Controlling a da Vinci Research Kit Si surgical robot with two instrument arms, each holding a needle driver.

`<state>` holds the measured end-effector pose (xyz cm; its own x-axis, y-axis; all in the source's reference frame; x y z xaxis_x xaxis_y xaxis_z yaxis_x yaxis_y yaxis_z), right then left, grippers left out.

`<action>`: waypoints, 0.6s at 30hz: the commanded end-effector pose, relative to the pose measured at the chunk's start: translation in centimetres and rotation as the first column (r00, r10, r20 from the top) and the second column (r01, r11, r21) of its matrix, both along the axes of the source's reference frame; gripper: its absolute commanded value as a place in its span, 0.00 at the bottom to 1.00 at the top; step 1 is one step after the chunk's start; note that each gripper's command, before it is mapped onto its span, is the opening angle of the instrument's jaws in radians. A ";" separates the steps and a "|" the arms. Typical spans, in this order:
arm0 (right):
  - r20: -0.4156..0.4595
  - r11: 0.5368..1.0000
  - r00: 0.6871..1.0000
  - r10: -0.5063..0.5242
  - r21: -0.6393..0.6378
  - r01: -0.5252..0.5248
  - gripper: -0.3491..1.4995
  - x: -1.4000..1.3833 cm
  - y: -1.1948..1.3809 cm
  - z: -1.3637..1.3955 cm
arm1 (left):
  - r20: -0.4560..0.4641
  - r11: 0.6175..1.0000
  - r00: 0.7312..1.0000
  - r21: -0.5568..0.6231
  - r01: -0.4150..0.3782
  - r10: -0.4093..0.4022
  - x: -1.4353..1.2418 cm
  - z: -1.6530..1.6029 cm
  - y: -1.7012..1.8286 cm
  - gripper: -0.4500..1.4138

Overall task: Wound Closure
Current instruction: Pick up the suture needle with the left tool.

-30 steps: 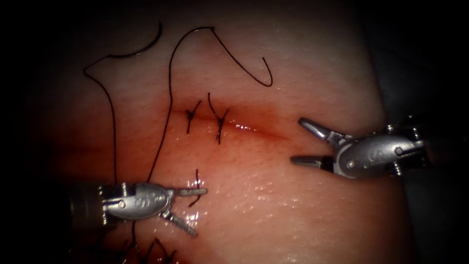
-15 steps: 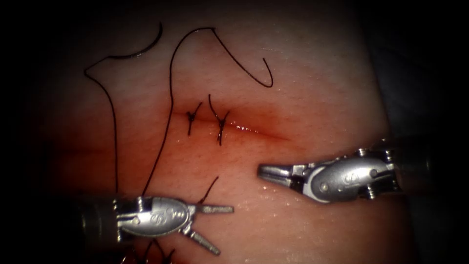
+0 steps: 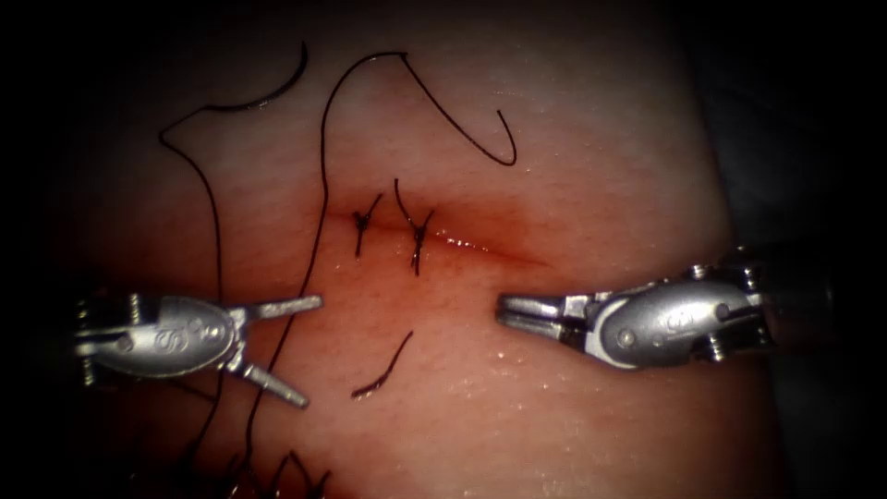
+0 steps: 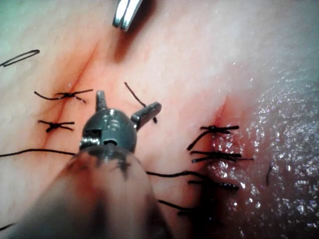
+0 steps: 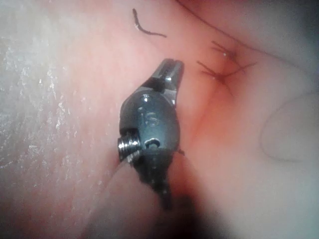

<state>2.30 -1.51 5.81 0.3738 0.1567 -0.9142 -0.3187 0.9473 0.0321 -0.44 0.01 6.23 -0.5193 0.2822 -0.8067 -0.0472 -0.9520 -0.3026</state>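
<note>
Tissue glistens; needle lies far left, free. My left tool gapes empty; my right tool, stamped "IS", is closed, empty.

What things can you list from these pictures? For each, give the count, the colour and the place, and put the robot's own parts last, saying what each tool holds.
tissue: one, pale pink, under everything.
cut: one, reddened line, mid tissue, running left to right.
knotted stitches: two, black, across the cut's left part.
needle: one, dark and curved, lying free on the tissue at upper left, not in the tissue.
thread: one long black strand, looping over the upper and left tissue.
cut end of thread: one, black, loose on the tissue below the cut.
left tool: one, silver, lower left, jaws open, holding nothing.
right tool: one, silver, right, jaws shut, holding nothing.
</note>
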 end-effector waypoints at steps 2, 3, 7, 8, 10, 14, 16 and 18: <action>0.008 1.000 1.000 0.006 0.000 -0.006 0.37 0.07 -0.03 0.05 | -0.094 0.993 0.989 -0.036 0.110 -0.113 0.05 0.16 0.25 0.66; 0.010 1.000 1.000 0.008 0.000 -0.008 0.39 0.07 -0.03 0.05 | -0.127 0.989 0.981 -0.046 0.143 -0.148 0.07 0.20 0.32 0.72; 0.028 1.000 0.999 0.030 0.009 -0.030 0.54 0.06 -0.04 0.05 | -0.276 0.959 0.919 -0.106 0.263 -0.283 0.08 0.37 0.64 0.72; 0.034 0.999 0.999 0.041 0.018 -0.042 0.57 0.04 -0.04 0.05 | -0.298 0.953 0.905 -0.115 0.282 -0.303 0.08 0.42 0.71 0.72; 0.083 0.995 0.992 0.095 0.035 -0.098 0.69 -0.06 -0.03 0.03 | -0.345 0.941 0.876 -0.118 0.316 -0.338 0.06 0.65 0.99 0.72; 0.108 0.991 0.987 0.120 0.040 -0.125 0.73 -0.20 0.00 0.01 | -0.361 0.928 0.857 -0.087 0.362 -0.368 0.05 0.82 1.14 0.72; 0.135 0.989 0.982 0.134 0.050 -0.142 0.74 -0.35 0.02 -0.01 | -0.375 0.914 0.839 -0.063 0.402 -0.395 0.06 1.00 1.25 0.72; 0.147 0.986 0.978 0.148 0.054 -0.158 0.75 -0.44 0.03 -0.02 | -0.382 0.906 0.830 -0.054 0.419 -0.406 0.06 1.10 1.32 0.72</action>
